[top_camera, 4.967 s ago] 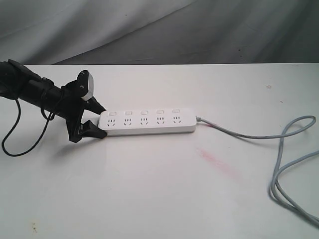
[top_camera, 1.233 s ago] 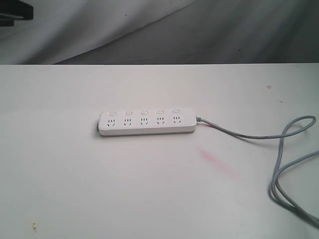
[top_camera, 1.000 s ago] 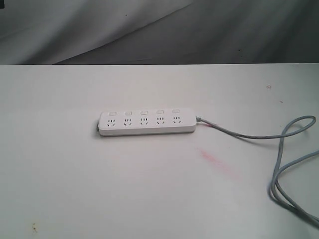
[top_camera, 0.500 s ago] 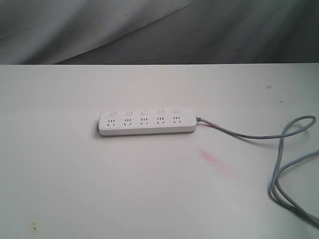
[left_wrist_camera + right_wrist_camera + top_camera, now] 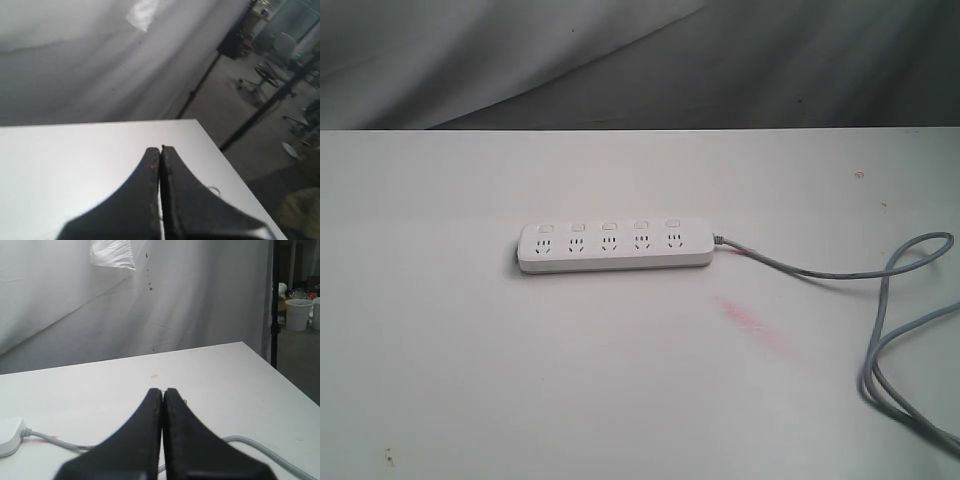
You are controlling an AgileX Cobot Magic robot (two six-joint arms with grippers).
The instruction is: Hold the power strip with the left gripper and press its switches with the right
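The white power strip lies flat near the middle of the white table, alone, with no arm near it in the exterior view. Its switches run in a row along its far edge, one above each socket. A grey cord leaves its right end and loops to the table's right edge. In the left wrist view my left gripper is shut on nothing, over bare table. My right gripper is shut and empty too; its view shows one end of the power strip and the cord.
A pink smear marks the table right of the power strip. Grey cloth hangs behind the table. The left wrist view shows the table's far corner, with stands and chairs on the floor beyond.
Five seconds ago the left gripper stood open around the strip's left end; it has since left the exterior view and closed. The power strip has not moved.
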